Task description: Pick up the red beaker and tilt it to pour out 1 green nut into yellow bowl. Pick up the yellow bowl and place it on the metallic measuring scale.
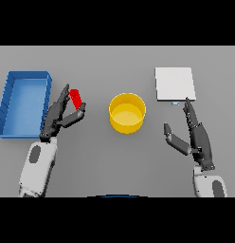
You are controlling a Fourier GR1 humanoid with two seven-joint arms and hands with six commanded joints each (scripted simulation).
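Note:
The red beaker (77,98) is a small red cylinder left of centre, standing upright. My left hand (58,117) has its fingers to the left of the beaker and its thumb below it; I cannot tell whether they grip it. The yellow bowl (127,112) stands upright in the middle of the table, and I see no nut in it. The metallic measuring scale (175,84) is a flat pale square at the back right. My right hand (197,137) rests open in front of the scale, fingers pointing at it, well right of the bowl.
A blue tray (23,102) with raised walls lies at the far left, close beside my left hand. Grey table surface runs between the bowl and the scale.

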